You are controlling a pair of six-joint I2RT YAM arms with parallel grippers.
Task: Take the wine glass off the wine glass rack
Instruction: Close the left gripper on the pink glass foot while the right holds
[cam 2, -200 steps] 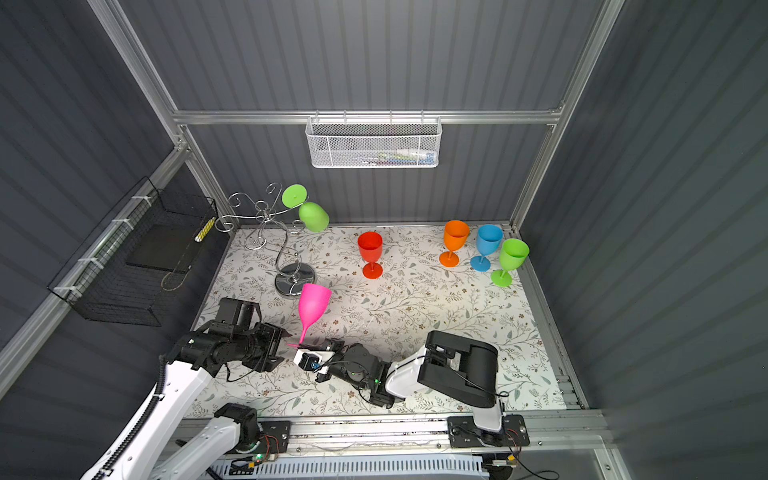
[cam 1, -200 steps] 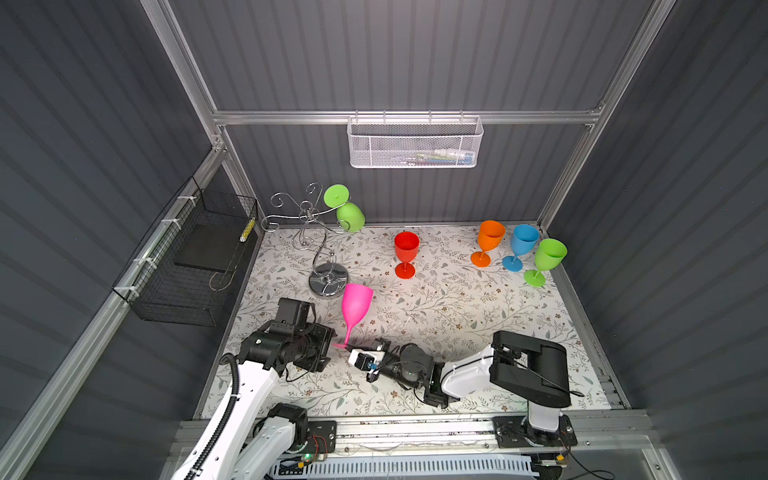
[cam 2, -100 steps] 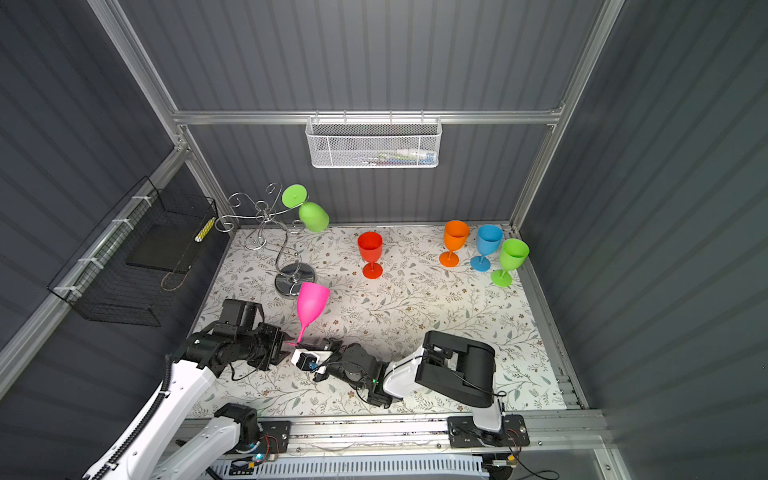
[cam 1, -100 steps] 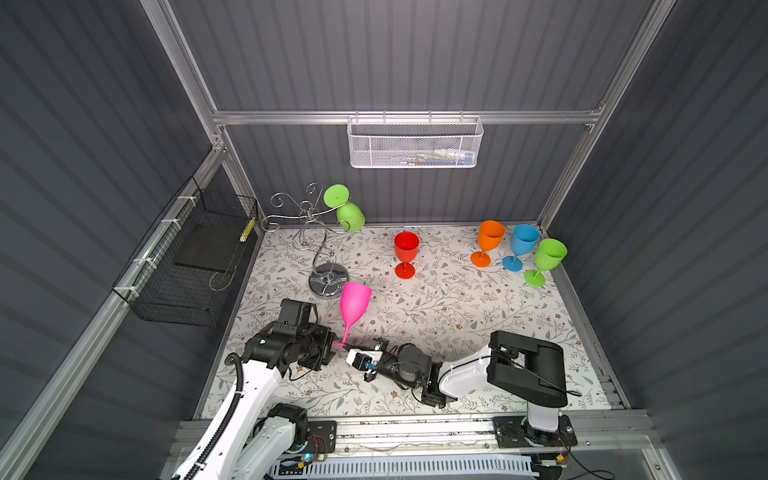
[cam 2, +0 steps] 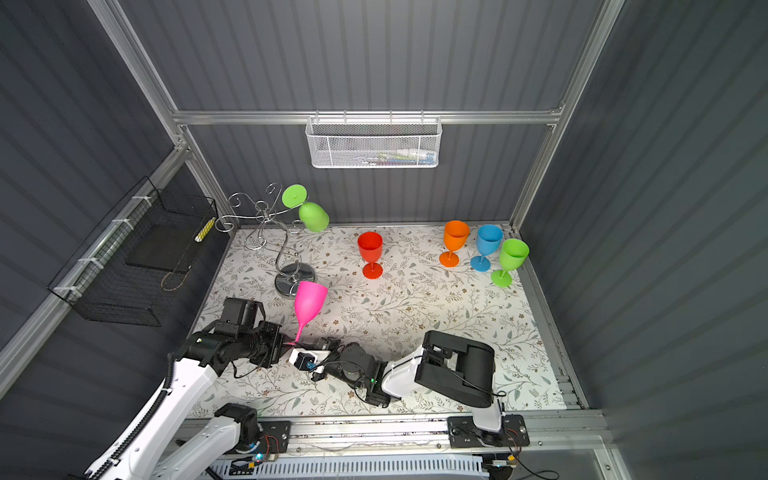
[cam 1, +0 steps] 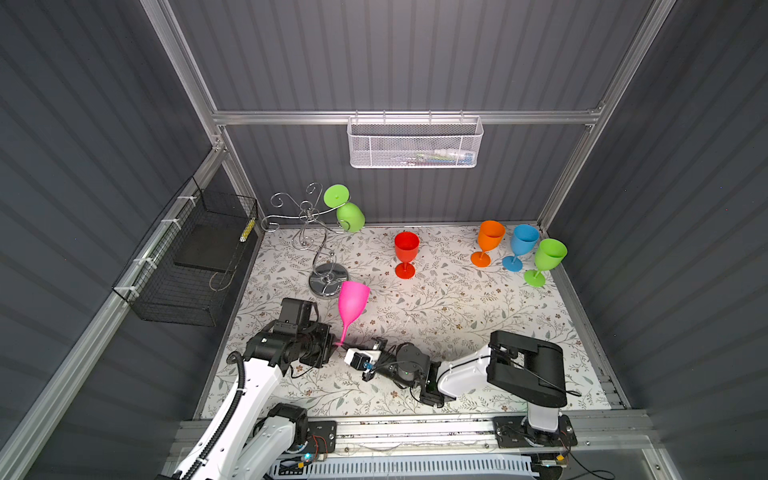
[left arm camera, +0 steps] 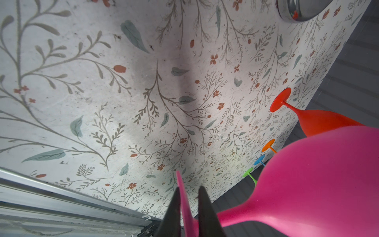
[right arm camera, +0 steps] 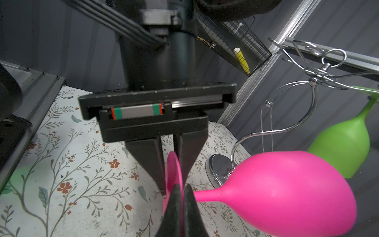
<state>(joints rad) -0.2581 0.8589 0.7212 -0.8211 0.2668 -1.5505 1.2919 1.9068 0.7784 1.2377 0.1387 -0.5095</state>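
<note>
Though unclear overhead, right wrist shows left tool (right arm camera: 172, 184) straddling pink glass (right arm camera: 287, 188) foot.

Light was soft and even, a grey shadow lay on the mat (left arm camera: 82, 61) ahead of the left gripper (left arm camera: 189, 191), whose fingers (left arm camera: 173, 211) blurred.

Both top views look down over my whole table (cam 1: 478, 332); my wrist cameras, close in, share the pink glass (left arm camera: 317, 184).
</note>
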